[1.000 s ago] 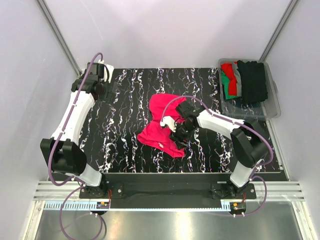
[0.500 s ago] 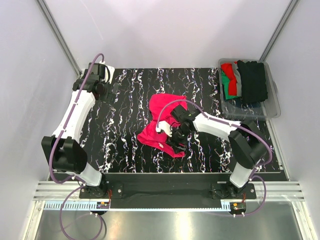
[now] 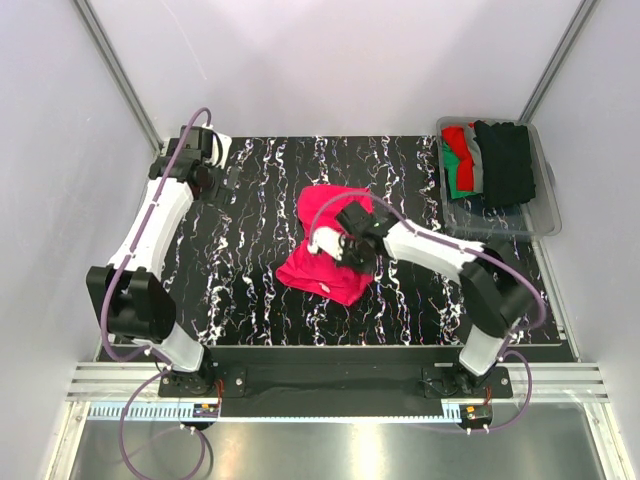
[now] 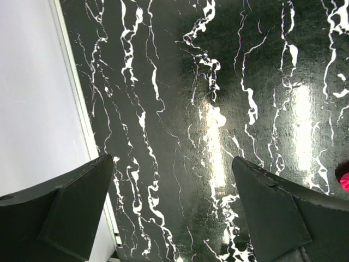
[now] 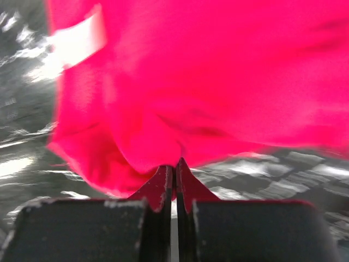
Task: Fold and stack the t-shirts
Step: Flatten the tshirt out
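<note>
At the table's centre in the top view, the pinkish-red t-shirt [image 3: 318, 268] lies bunched, and the right gripper [image 3: 354, 258] sits over its right half, touching the cloth. We find the left gripper [image 3: 229, 176] near the far left corner, well apart from the shirt. A clear bin [image 3: 548, 192] at the far right holds the black shirt [image 3: 503, 160], the red shirt [image 3: 457, 139] and the green shirt [image 3: 459, 178]. The table [image 3: 250, 290] is black with white veining; pale walls enclose it.

Left wrist view: the left gripper [image 4: 172, 159] has its fingers spread wide, with nothing between them, above bare table [image 4: 191, 82]. A pink sliver [image 4: 344, 183] shows at the right edge.

Right wrist view: the right gripper [image 5: 175, 164] is clamped on a fold of the pinkish-red t-shirt [image 5: 218, 82], which hangs just beyond the fingertips. A white label [image 5: 79, 38] shows at upper left. The picture is blurred.

Compared with one second earlier, the right gripper has moved slightly farther back over the shirt, drawing the near cloth with it. The left arm has barely shifted.
</note>
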{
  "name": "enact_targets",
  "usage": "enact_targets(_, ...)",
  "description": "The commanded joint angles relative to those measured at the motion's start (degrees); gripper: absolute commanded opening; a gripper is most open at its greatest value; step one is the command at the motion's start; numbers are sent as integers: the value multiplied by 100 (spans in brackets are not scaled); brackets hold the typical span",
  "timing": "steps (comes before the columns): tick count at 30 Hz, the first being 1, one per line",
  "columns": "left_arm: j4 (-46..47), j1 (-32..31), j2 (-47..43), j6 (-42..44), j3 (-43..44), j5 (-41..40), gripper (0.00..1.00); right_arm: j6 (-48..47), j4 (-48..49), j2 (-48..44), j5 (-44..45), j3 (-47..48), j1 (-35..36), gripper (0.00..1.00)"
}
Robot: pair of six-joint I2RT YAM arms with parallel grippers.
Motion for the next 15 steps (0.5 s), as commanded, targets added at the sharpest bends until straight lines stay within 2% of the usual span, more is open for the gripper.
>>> enact_targets(1, 172, 28, 189, 100, 272, 85, 97, -642, 344, -905, 1136, 1125, 43, 0)
enact_targets(6, 453, 28, 234, 135, 386, 137, 97, -1925, 1388, -1240, 1208, 2153, 43, 0)
enact_targets(11, 523, 28, 208, 144, 667, 225, 97, -2787, 1970, -784, 1059, 3671, 149, 0)
enact_targets(15, 611, 28, 93, 153, 773, 287, 97, -3288, 2611, -555, 1058, 4492, 386, 0)
